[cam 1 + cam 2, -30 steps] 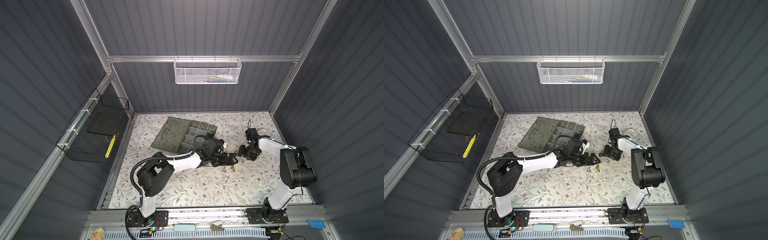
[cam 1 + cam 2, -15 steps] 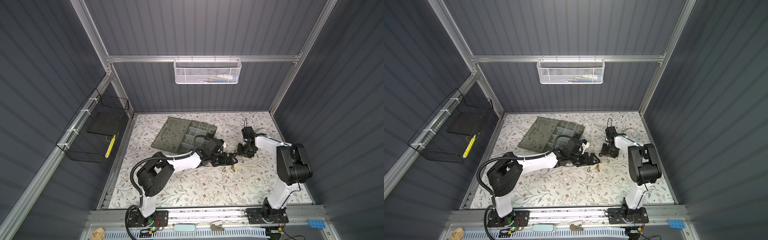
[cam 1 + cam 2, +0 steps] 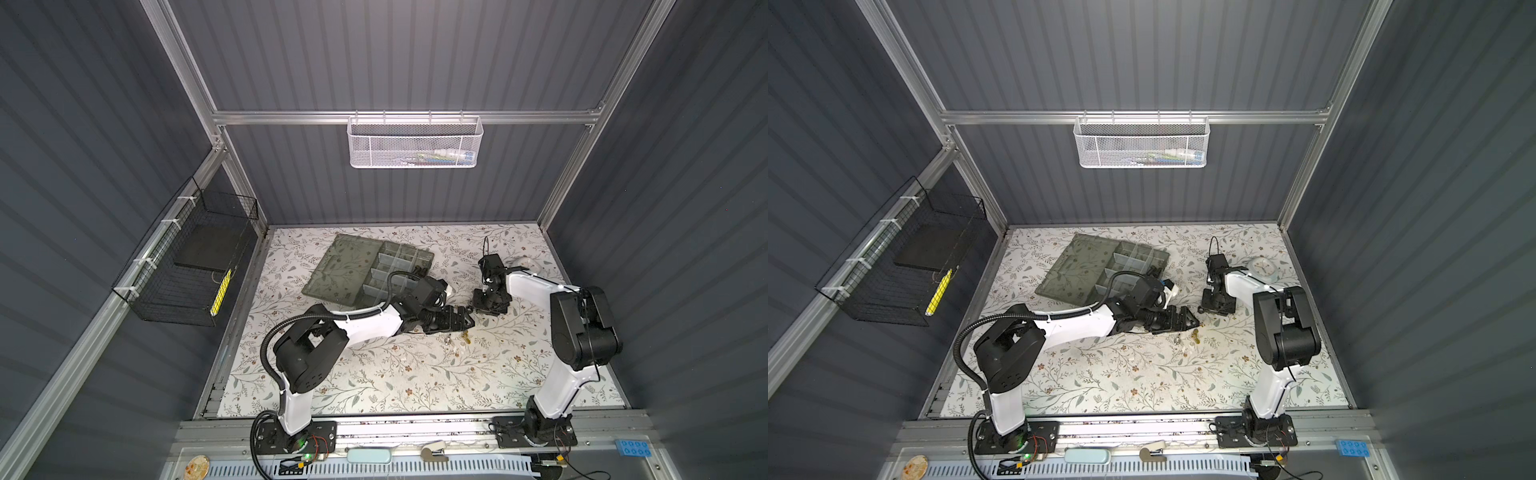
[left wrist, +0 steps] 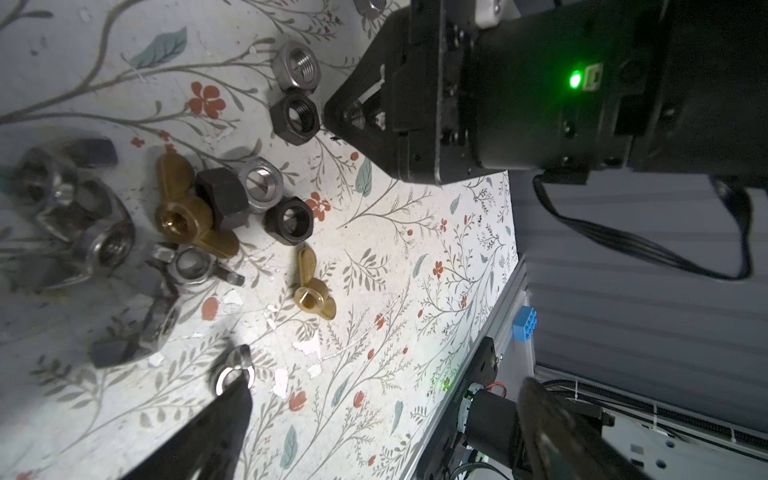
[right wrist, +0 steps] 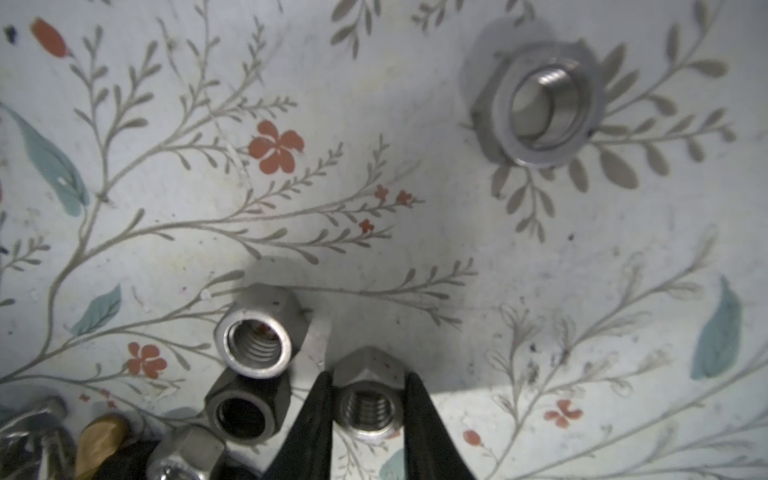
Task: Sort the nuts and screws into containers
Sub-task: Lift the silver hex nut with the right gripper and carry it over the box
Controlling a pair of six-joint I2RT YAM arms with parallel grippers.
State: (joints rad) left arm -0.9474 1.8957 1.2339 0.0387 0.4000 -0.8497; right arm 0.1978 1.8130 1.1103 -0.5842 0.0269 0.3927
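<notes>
Right gripper (image 5: 368, 377): fingers pressed on 2 opposite flats of a silver nut (image 5: 365, 409). It grips the nut low over the mat (image 5: 415, 232) (I cannot tell whether the nut has left the surface).
Held nut, axis: no long side. The threaded bore faces up toward the wrist, so the grip runs across the hexagon.
Neighbours: 1 silver hex nut (image 5: 257, 336) and 1 black nut (image 5: 243, 409) lie just beside the held one. A flanged nut (image 5: 540, 104) lies well apart.
Left gripper (image 3: 1190, 323): jaws spread, holding nothing. 1 fingertip (image 4: 232, 403) sits at a small silver ring (image 4: 228, 376).
Loose pile: hex nuts and brass wing nuts (image 4: 183, 212) lie on the mat between the 2 grippers. I can pick out no screw among them.
Key relation: in both top views the organiser box (image 3: 399, 259) lies to the left of the right gripper and a little farther back. The left arm's wrist (image 3: 430, 289) stands between them. The left arm is nearer the box, so the right must probably lift clear and pass over or around that wrist.
Containers: compartments uncovered, lid (image 3: 343, 270) lying flat beside them on the side away from the grippers.
Contents: a few dark pieces (image 3: 417, 272) sit in a compartment near the left wrist, too small to name. In the other compartments I can make out nothing.
</notes>
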